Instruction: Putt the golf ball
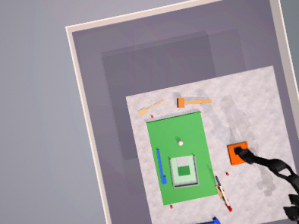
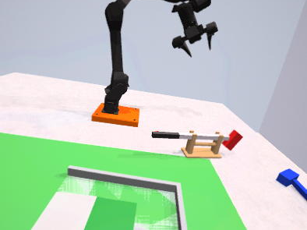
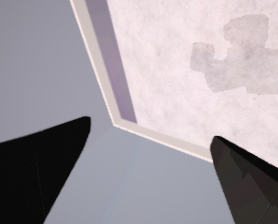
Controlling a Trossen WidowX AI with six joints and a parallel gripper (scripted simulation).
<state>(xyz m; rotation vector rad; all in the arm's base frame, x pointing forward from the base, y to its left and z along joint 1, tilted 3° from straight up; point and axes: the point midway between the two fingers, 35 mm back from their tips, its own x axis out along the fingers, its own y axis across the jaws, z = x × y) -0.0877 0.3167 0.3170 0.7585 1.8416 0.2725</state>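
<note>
The red putter (image 1: pixel 230 209) (image 2: pixel 233 139) lies level across a small wooden stand (image 2: pixel 202 153), beside the mat's edge. Its black grip points away from the red head. The white golf ball (image 1: pixel 180 143) is on the green mat (image 1: pixel 190 128) (image 2: pixel 31 151), in front of the pale ramp (image 1: pixel 182 161) (image 2: pixel 64 214). The ramp leads to the raised dark green square (image 1: pixel 184 170) (image 2: pixel 113 214). The ball is not visible in the exterior view. My gripper (image 2: pixel 200 52) (image 3: pixel 151 132) is open and empty, high above the table and well clear of the putter.
A low grey wall (image 2: pixel 125 180) borders the raised green. A blue club (image 1: pixel 161 166) lies on the mat left of it. An orange mallet (image 1: pixel 180 102) and a tan one (image 1: pixel 143 112) lie beyond the mat. Another blue club (image 1: pixel 215 221) (image 2: pixel 288 177) lies past the putter's head.
</note>
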